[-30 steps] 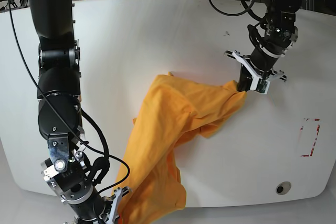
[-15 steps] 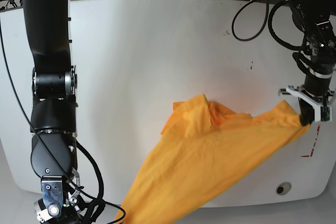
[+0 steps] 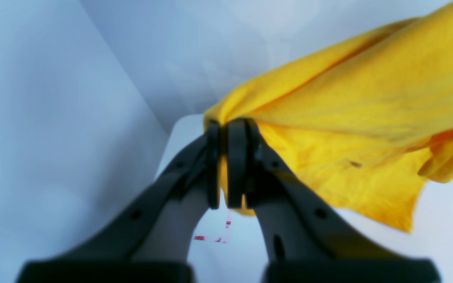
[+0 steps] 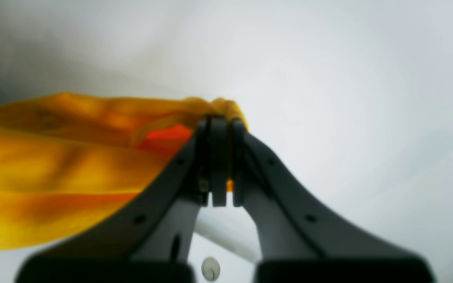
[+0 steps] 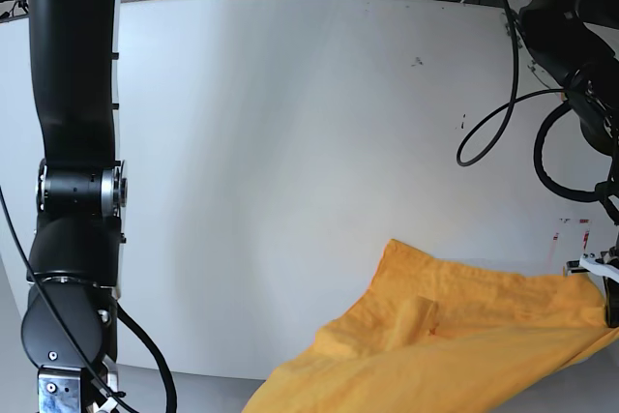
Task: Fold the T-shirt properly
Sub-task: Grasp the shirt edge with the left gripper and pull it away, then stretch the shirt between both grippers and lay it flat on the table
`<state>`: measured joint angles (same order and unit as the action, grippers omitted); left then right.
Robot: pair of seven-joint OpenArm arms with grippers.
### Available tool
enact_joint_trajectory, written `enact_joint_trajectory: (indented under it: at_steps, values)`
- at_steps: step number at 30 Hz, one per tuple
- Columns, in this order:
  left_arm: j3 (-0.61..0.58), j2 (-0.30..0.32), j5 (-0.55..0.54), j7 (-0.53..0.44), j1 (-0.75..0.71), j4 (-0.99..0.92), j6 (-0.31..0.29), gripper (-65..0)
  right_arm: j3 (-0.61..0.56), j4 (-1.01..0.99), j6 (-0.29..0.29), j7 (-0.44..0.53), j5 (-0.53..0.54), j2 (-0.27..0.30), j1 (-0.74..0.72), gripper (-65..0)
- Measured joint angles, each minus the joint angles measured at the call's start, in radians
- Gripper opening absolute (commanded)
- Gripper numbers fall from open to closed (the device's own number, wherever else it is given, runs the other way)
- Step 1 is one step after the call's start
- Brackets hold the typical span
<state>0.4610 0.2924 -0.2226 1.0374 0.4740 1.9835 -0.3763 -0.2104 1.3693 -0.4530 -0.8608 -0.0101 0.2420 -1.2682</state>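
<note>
In the base view, the arm carrying the right wrist camera rises as a thick black column well to the left of the T-shirt (image 5: 455,336), its joints stacked almost straight up the picture's left edge. Its lower end runs out of the bottom of the picture, so its claw cannot be seen there. The white surface (image 5: 290,142) lies broad and bare behind it. The T-shirt, plain orange-yellow, spreads over the near right part of the surface and passes beyond its front edge, cut off at the bottom of the picture. Right of the T-shirt, the other arm bends down from the upper right corner with black cables looping beside it; only a sliver of the left claw (image 5: 609,297) shows at the picture's right edge, touching the cloth's far corner.

In the right wrist view, the right claw (image 4: 218,165) has its black jaws pressed together on a bunched edge of the T-shirt (image 4: 53,173), which streams away to the left, blurred.

In the left wrist view, the left claw (image 3: 226,165) pinches a gathered corner of the T-shirt (image 3: 348,118) between nearly closed jaws; the cloth stretches away to the right above the surface (image 3: 446,220). Red marks (image 3: 214,236) show faintly on the surface beneath the claw.
</note>
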Motion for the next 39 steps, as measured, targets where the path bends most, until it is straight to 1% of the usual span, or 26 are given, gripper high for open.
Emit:
enact_joint_trajectory:
  at_steps: [2,4,5,7,8,10,12,15,17,20,23,25,27,32,34,39]
  values:
    - [0.0,0.001,0.001,0.059,0.035,0.0,-0.038,-64.9,0.0,0.026,-0.002,-0.035,0.01,0.018,0.01,-65.0]
    - [0.0,0.0,-0.003,0.095,0.047,0.004,-0.062,-65.0,0.001,0.071,-0.002,-0.067,0.009,0.04,0.024,-65.0]
    - [-0.001,-0.003,-0.005,0.11,0.047,0.004,-0.063,-65.0,0.009,0.103,-0.002,-0.077,0.013,0.055,0.036,-65.0]
    - [-0.001,-0.005,-0.008,0.153,0.04,0.004,-0.084,-65.0,0.048,0.17,-0.006,-0.065,0.012,0.074,0.076,-65.0]
    - [-0.001,-0.004,-0.008,0.169,0.034,0.005,-0.099,-65.0,0.063,0.203,-0.017,-0.066,0.007,0.085,0.103,-65.0]
    - [0.001,-0.003,-0.007,0.181,0.004,0.012,-0.138,-65.0,0.084,0.253,-0.042,-0.11,0.002,0.097,0.16,-65.0]
    - [0.001,-0.004,-0.01,0.18,-0.047,0.016,-0.168,-65.0,0.125,0.319,-0.077,-0.163,0.011,0.1,0.261,-65.0]
    - [0.001,-0.007,-0.008,0.193,-0.132,0.014,-0.187,-65.0,0.178,0.406,-0.098,-0.176,0.003,0.102,0.407,-65.0]
    - [0.0,-0.006,-0.006,0.194,-0.19,0.014,-0.198,-65.0,0.203,0.48,-0.099,-0.185,-0.007,0.101,0.515,-65.0]
    - [-0.001,-0.008,-0.003,0.195,-0.298,0.011,-0.201,-65.0,0.252,0.575,-0.101,-0.176,0.007,0.099,0.682,-65.0]
    - [0.003,-0.042,0.004,0.19,-0.396,0.011,-0.205,-65.0,0.32,0.619,-0.1,-0.174,0.006,0.082,0.832,-65.0]
    - [-0.005,-0.056,-0.01,0.193,-0.465,0.008,-0.231,-65.0,0.367,0.636,-0.1,-0.17,0.003,0.059,0.92,-65.0]
    - [-0.005,-0.056,-0.014,0.191,-0.512,0.007,-0.251,-65.0,0.411,0.634,-0.101,-0.185,-0.005,0.039,0.991,-65.0]
    - [-0.003,-0.051,-0.009,0.18,-0.641,0.007,-0.254,-65.0,0.509,0.636,-0.1,-0.167,0.01,-0.006,1.136,-65.0]
    - [-0.002,-0.052,-0.008,0.18,-0.69,0.007,-0.264,-65.0,0.549,0.636,-0.1,-0.173,0.007,-0.02,1.199,-65.0]
    - [-0.002,-0.053,-0.01,0.177,-0.748,0.007,-0.265,-65.0,0.618,0.637,-0.098,-0.172,-0.002,-0.063,1.3,-65.0]
